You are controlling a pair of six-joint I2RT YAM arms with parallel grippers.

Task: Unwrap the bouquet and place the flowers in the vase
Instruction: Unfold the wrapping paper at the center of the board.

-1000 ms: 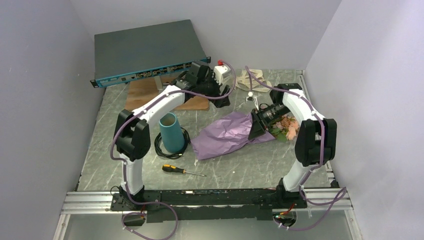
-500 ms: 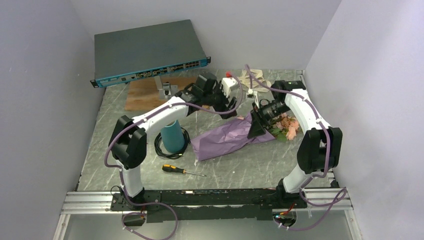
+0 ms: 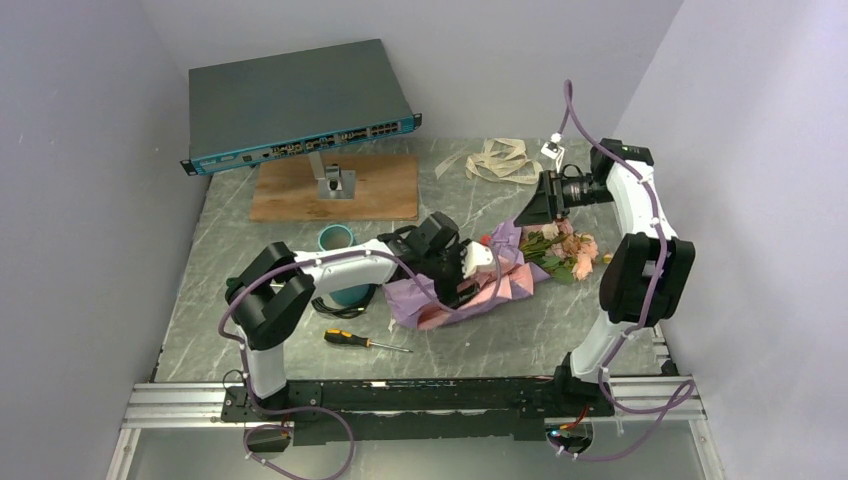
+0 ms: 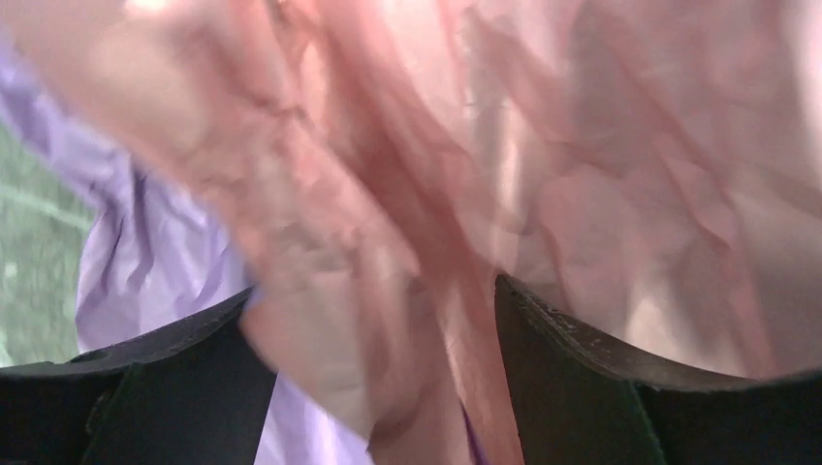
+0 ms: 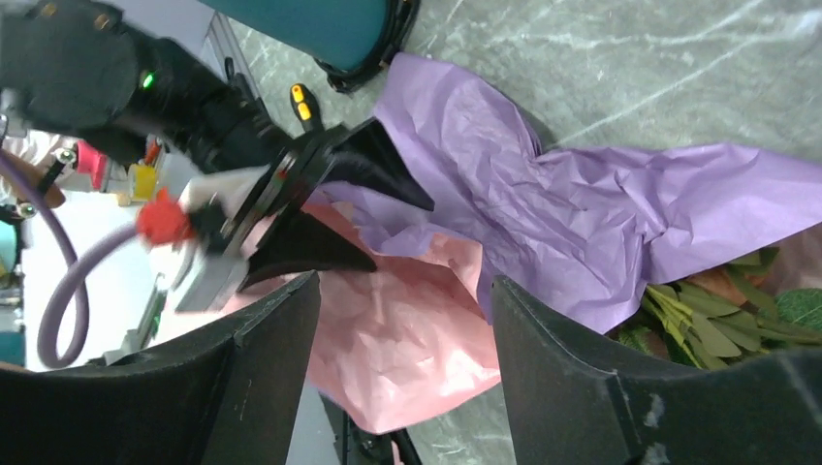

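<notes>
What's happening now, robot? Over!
Left gripper open, pink wrapping paper between its jaws. Right gripper open, empty, raised near the flowers. Flowers on the table, none in the vase. Left arm crosses in front of vase.

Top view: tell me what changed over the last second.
The left gripper swung from the back down onto the wrapper, jaws open around its pink side. The right gripper let go of the wrapper and drew away toward the back, open. Flowers, vase and screwdriver stayed put.
</notes>
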